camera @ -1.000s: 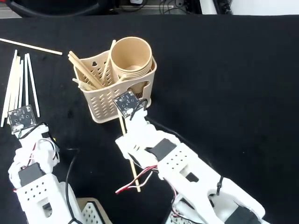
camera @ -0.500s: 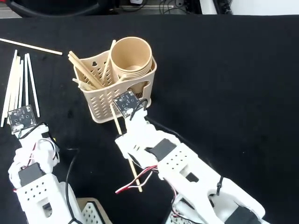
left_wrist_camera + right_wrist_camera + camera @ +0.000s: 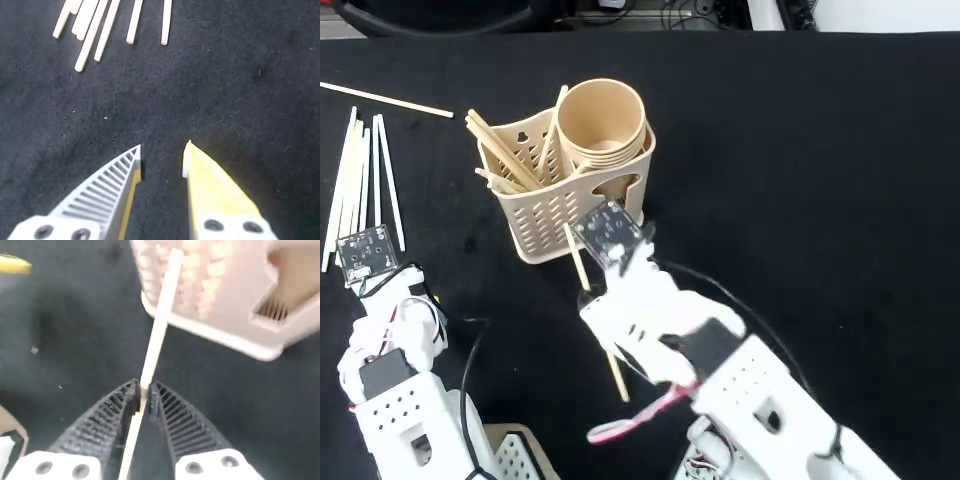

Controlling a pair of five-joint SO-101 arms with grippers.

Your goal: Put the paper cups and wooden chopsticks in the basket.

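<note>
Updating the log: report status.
Right gripper shut on a chopstick, tip at the basket. Left gripper open over table, near loose chopsticks. Paper cups in basket.

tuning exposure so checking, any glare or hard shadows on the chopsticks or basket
High view: even light, no glare on the basket or cup. Left wrist view: loose chopsticks bright, no hard shadows. Right wrist view: held chopstick evenly lit, no glare.

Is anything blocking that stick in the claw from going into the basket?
Only the basket itself: the chopstick clamped in the right gripper points at its side wall, not over the rim. Nothing else visible intervenes.
</note>
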